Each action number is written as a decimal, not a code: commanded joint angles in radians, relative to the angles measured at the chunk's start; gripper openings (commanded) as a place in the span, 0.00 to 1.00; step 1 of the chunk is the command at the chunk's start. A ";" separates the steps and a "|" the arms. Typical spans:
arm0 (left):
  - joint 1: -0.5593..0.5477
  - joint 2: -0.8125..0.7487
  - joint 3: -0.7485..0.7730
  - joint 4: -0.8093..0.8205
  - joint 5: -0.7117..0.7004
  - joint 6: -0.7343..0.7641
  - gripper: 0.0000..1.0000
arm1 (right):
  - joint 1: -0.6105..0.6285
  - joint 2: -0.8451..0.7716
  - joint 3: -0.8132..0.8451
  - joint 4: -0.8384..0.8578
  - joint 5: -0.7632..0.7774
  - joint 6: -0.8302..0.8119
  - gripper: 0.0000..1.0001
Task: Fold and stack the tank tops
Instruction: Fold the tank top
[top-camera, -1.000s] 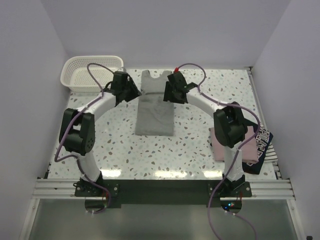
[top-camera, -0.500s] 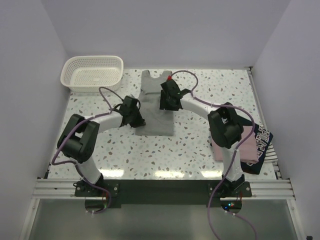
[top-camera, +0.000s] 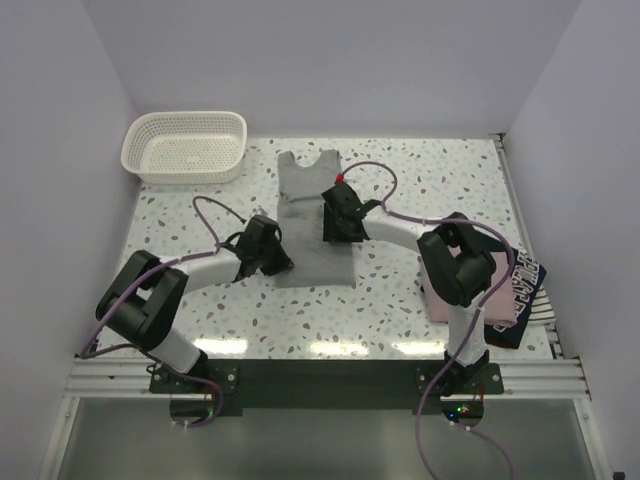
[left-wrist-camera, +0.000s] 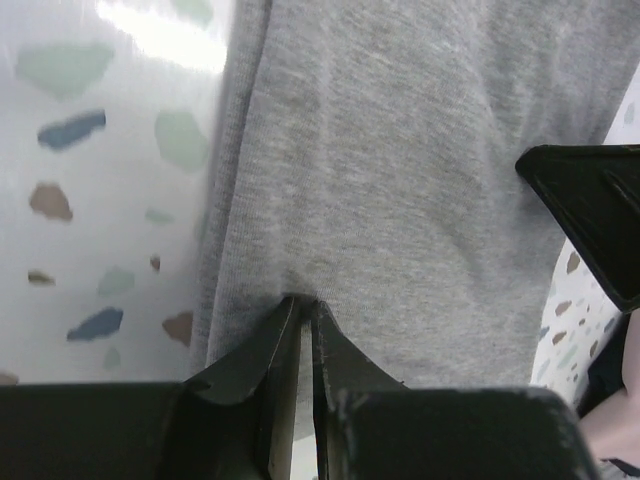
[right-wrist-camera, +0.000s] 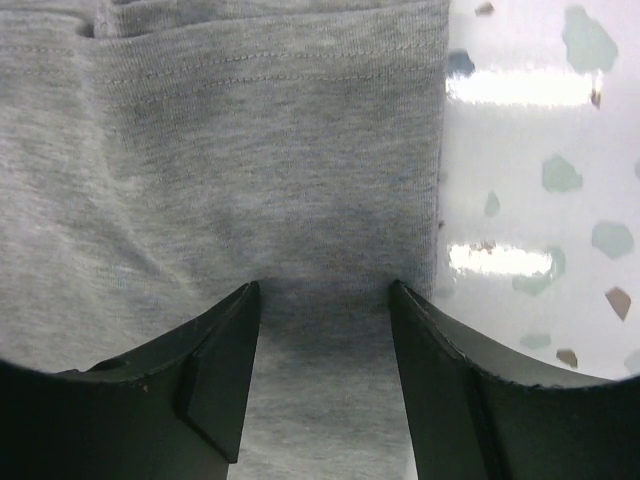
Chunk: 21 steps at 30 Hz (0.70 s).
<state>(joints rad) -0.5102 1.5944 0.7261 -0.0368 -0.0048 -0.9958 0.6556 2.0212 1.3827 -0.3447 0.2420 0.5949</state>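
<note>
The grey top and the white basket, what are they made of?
The grey top looks like soft knitted cloth, maybe cotton: matte, with fine rows of thread, a stitched hem and gentle wrinkles. The white basket looks like hard plastic: smooth, a little shiny, its walls a lattice of small holes.

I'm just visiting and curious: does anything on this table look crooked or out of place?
Slightly. The navy top pokes out askew from under the pink top at the right edge of the table, and the grey top puckers where the left end effector pinches it.
</note>
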 joint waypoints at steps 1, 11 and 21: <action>-0.042 -0.043 -0.103 -0.098 -0.015 -0.035 0.15 | 0.033 -0.080 -0.147 -0.077 0.055 0.034 0.59; -0.192 -0.264 -0.240 -0.201 -0.001 -0.090 0.16 | 0.072 -0.361 -0.427 -0.060 0.055 0.117 0.64; -0.205 -0.438 -0.120 -0.373 0.008 -0.037 0.27 | 0.073 -0.541 -0.350 -0.206 0.097 0.117 0.61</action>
<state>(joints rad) -0.7147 1.2015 0.5308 -0.3199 0.0185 -1.0683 0.7319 1.5494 0.9852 -0.4927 0.3027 0.6910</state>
